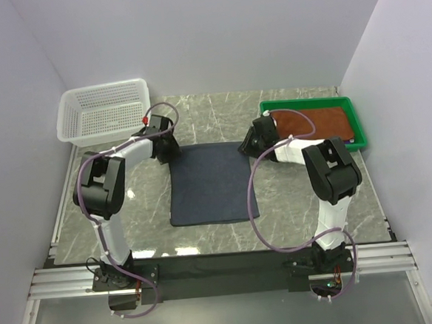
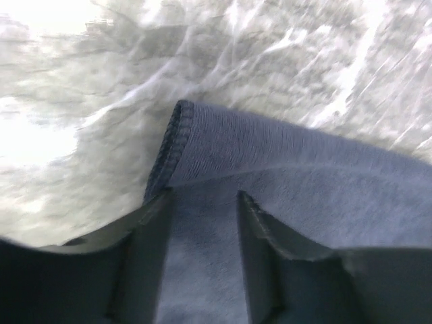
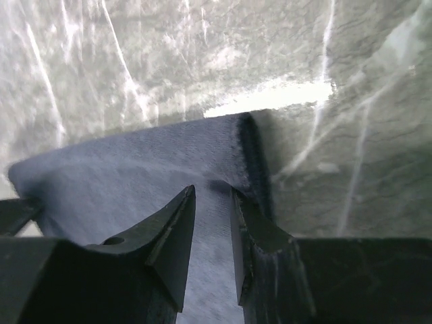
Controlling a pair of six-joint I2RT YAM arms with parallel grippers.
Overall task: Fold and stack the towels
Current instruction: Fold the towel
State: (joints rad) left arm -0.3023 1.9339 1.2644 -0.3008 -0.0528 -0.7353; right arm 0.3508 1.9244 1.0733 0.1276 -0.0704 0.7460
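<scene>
A grey-blue towel [image 1: 210, 184] lies spread flat in the middle of the table. My left gripper [image 1: 165, 152] is down at its far left corner. In the left wrist view the jaws [image 2: 202, 196] stand apart over the towel [image 2: 304, 175], just behind its stitched corner. My right gripper [image 1: 250, 145] is at the far right corner. There the jaws [image 3: 212, 191] stand a narrow gap apart, tips on the towel [image 3: 121, 169] beside its dark hem. A rust-brown towel [image 1: 310, 122] lies folded in the green tray [image 1: 304, 102].
A white mesh basket [image 1: 103, 110] stands at the back left, close behind the left arm. The green tray is at the back right, just beyond the right gripper. White walls enclose the table on three sides.
</scene>
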